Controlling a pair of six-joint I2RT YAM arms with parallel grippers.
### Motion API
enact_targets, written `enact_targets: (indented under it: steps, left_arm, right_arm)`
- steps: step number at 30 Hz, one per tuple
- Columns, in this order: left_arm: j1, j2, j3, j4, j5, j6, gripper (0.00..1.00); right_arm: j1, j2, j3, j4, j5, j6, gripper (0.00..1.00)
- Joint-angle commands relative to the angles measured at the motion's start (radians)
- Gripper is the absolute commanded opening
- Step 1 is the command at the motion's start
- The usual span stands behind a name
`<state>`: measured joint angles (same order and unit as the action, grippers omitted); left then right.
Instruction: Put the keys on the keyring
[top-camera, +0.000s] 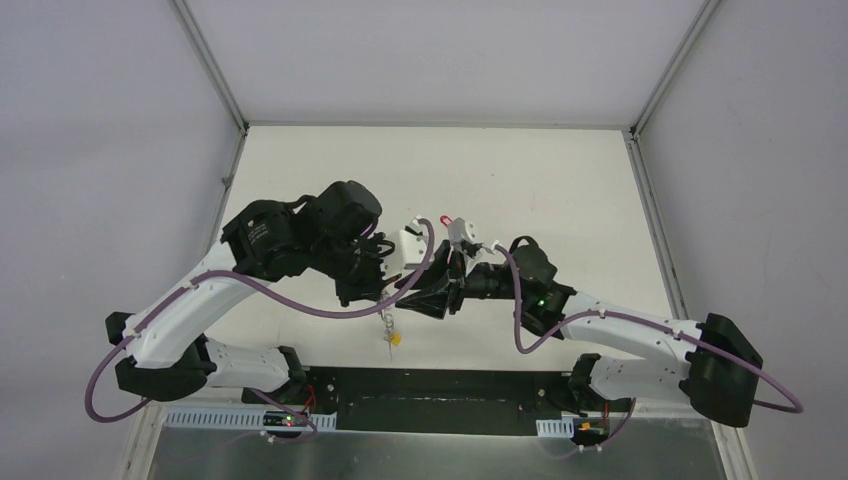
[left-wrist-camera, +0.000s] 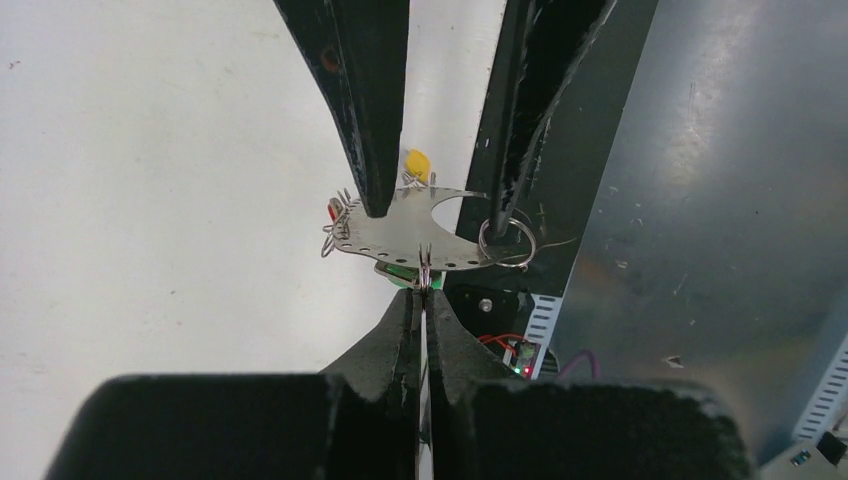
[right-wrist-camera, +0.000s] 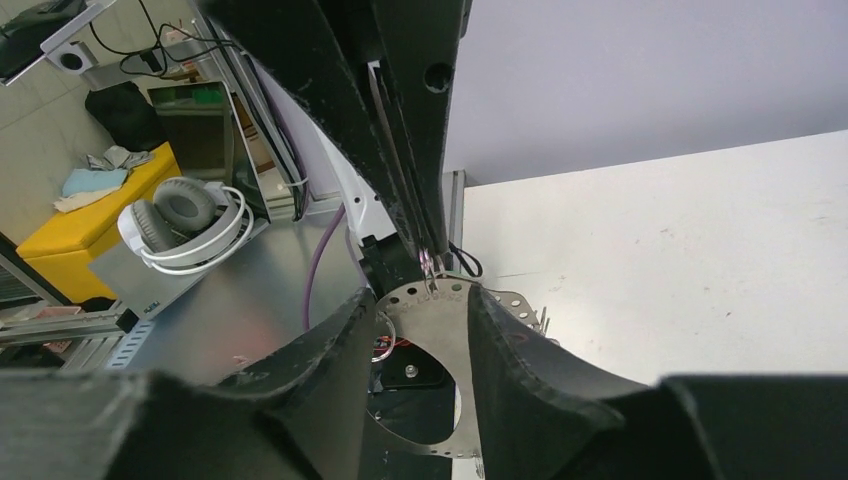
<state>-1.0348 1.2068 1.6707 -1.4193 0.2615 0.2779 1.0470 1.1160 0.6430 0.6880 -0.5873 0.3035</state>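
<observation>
The left end effector (left-wrist-camera: 424, 293) is pressed together on the keyring (left-wrist-camera: 424, 264), which it holds edge-on above the bench (left-wrist-camera: 150, 200). The ring's tip meets a perforated plate (left-wrist-camera: 400, 235) that carries the keys (left-wrist-camera: 417, 165). The right end effector (left-wrist-camera: 438, 215) stands half spread astride this plate, and I cannot tell if it clamps; a loose hold may let the plate slip off the wire.

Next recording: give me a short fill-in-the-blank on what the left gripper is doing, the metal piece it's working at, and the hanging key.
1. The left gripper is ____ on the thin wire keyring, seen edge-on at the lower edge of the metal plate.
2. That plate is pierced by a row of small ____ along its curved edge.
3. In the top view, the dangling key carries a ____ tag.

Missing words: shut; holes; yellow.
</observation>
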Motion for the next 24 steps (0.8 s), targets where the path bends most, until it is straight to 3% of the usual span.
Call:
enact_targets:
  steps: [1,11,20,24]
  left_arm:
    - [-0.007,0.045,0.101,-0.102,-0.002,0.019,0.00]
    - [-0.007,0.099,0.152,-0.143,0.002,-0.004,0.00]
    - [-0.008,0.098,0.143,-0.143,0.007,-0.005,0.00]
    - [-0.007,0.100,0.139,-0.141,0.010,-0.009,0.00]
  right_arm:
    - [0.011,0.043,0.053,0.078,0.004,-0.015,0.39]
    - [0.019,0.131,0.070,0.181,0.001,0.033,0.25]
    - [0.027,0.159,0.087,0.219,-0.025,0.056,0.23]
    - [0.031,0.171,0.097,0.220,-0.041,0.058,0.07]
